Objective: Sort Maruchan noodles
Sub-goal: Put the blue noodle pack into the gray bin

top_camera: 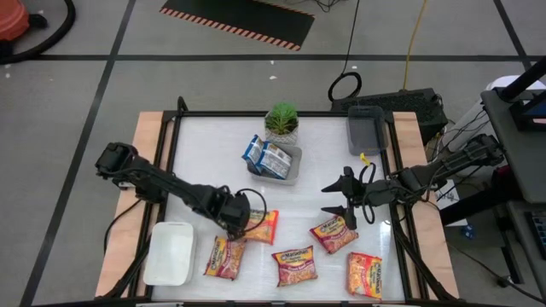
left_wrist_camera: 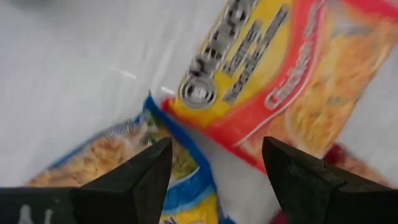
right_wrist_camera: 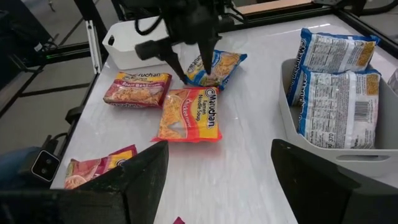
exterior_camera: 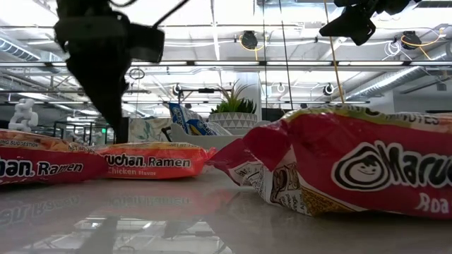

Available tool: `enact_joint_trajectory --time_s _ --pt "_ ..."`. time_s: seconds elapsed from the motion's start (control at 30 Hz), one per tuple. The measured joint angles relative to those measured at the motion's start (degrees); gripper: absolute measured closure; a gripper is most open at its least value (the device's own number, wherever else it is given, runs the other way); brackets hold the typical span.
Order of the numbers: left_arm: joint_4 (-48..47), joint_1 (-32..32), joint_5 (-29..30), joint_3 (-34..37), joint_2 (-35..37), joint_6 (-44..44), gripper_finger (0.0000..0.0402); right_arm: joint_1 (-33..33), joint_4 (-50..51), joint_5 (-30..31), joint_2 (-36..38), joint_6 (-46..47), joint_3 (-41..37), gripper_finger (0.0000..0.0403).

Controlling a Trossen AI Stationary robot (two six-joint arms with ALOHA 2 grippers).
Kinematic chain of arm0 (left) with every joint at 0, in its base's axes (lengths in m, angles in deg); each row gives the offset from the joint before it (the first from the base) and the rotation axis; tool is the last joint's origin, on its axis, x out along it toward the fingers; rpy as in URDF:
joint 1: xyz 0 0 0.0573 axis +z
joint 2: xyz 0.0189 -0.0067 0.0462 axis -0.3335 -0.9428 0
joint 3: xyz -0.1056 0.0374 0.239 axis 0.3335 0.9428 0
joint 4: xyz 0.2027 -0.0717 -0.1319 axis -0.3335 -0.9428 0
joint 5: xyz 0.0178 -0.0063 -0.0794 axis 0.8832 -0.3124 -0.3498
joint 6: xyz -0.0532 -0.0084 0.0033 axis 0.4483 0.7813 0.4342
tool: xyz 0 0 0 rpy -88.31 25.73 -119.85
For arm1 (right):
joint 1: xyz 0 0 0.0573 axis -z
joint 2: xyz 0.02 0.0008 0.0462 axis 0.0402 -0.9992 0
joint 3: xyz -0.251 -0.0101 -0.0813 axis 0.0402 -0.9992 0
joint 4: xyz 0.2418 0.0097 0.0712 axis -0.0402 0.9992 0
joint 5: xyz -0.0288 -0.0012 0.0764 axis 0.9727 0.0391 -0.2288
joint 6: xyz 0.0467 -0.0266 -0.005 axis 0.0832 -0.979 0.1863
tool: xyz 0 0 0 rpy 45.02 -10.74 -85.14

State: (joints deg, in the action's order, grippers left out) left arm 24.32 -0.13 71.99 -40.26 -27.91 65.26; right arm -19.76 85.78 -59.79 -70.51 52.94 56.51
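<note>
Left pincer [top_camera: 240,223] — jaws apart, straddling blue packet [right_wrist_camera: 214,68] for pickup; right pincer [top_camera: 342,205] wide, idle — blue ones collect in grey tray [top_camera: 293,173].

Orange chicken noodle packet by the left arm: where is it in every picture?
High view: orange packet low centre, beside the left end effector.
Low view: left of centre, lying flat.
Left wrist view: ahead of the dark fingers.
Right wrist view: mid-picture, next to the blue packet.
Shared landmark: the left end effector.
</note>
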Motion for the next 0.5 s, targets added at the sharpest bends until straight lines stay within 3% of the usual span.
enact_joint_trajectory --time_s 0.3,0.5 --pt "-1.06 -0.14 10.64 -2.15 0.02 -5.75 0.0147 0.0 -0.02 0.0 0.0 -0.06 0.0 0.0127" --pt "-1.5 2.41 11.6 -1.18 0.02 -2.11 0.0147 0.0 -0.07 0.0 0.0 0.2 0.0 0.0127"
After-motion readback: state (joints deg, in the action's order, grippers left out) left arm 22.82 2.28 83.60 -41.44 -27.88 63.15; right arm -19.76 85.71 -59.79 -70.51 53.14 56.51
